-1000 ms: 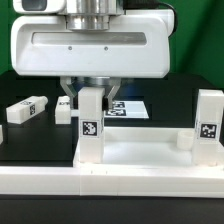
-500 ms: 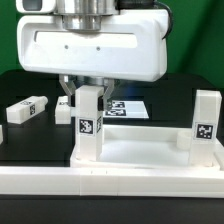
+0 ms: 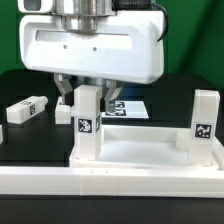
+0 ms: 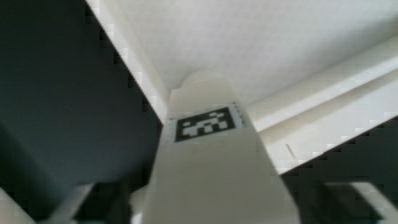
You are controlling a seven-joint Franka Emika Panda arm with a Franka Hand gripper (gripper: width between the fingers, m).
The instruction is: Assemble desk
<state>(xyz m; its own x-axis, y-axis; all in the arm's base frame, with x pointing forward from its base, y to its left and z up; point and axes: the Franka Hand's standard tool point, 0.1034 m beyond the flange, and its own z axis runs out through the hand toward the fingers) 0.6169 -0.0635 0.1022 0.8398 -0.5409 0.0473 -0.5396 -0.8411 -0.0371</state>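
Risks first, from the exterior view's left. Well off the tabletop [image 3: 140,150], lying flat on the table [image 3: 35,140]: a loose leg [image 3: 25,108], safe unless swept by a low pass of the arm. Nearer the tabletop, half hidden behind a finger [image 3: 64,95]: another white block [image 3: 62,114], probably a leg too, and the likeliest thing to get nudged.

At the tabletop's left-hand corner in that view: the left leg [image 3: 88,140], upright, with the gripper [image 3: 89,100] straddling its top. About half open and still opening, holding nothing, with a dark gap either side of the leg in both views. Main hazard, as a judgement: rising off-centre and catching the leg's top with a finger, so tilting it or dragging it out of its socket. Depth of seating not readable from either view, so a loose fit cannot be ruled out.

Behind the tabletop: the marker board [image 3: 128,108], flat and out of the way. At the tabletop's right-hand corner: the right leg [image 3: 207,110], upright and well apart from the gripper. Little danger there, short of a jolt shifting the whole tabletop.

Looks, same order. Tabletop: white, tray-like, raised rim, lying flat with legs pointing up. Legs: plain white blocks, each with a black-and-white tag [image 3: 88,126]. Smooth hard plastic by the look of it, likely slippery under the fingers.
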